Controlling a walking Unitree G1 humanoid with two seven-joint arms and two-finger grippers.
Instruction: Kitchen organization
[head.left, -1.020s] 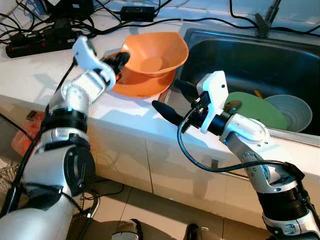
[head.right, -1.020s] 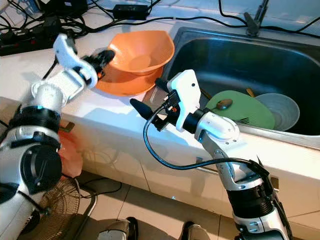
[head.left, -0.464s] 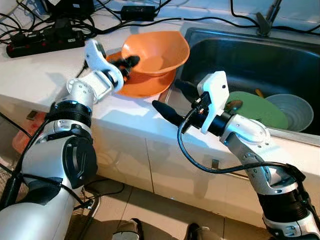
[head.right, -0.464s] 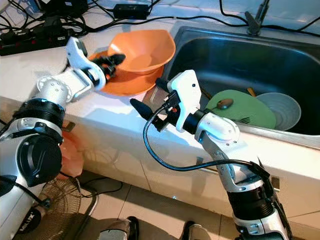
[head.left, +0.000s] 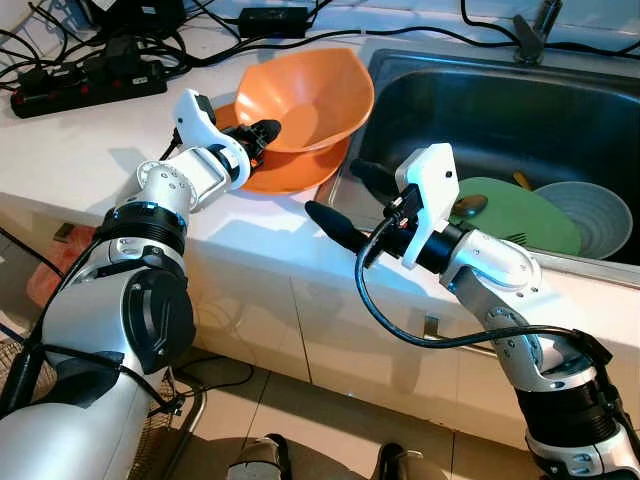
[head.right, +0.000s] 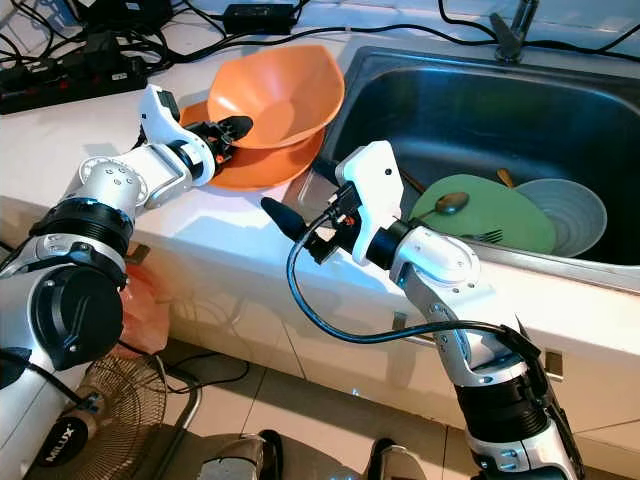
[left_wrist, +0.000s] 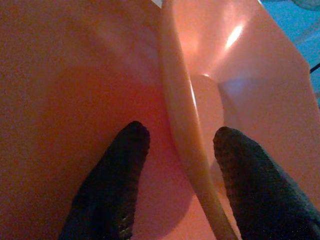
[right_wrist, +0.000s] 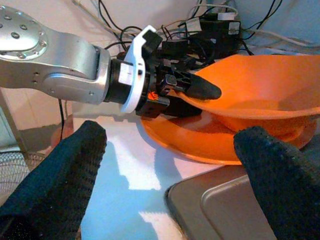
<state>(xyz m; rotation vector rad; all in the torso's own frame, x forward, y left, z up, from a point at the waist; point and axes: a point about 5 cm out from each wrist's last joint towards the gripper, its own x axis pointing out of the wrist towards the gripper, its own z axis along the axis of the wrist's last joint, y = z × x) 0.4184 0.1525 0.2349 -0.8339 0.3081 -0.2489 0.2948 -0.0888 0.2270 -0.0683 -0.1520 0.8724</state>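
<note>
- your left gripper straddles the rim of the bowl, which sits tilted on the plate by the sink.
- pinch lightly and the bowl slips, dragging the plate.
- right gripper hangs spread wide, near the counter edge.

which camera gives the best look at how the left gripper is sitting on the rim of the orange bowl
The left wrist view: the orange plastic bowl's rim runs between the left gripper's two black fingers, one each side, with gaps. The right wrist view shows a fingertip over the rim side-on. The eye views show it small.
</note>
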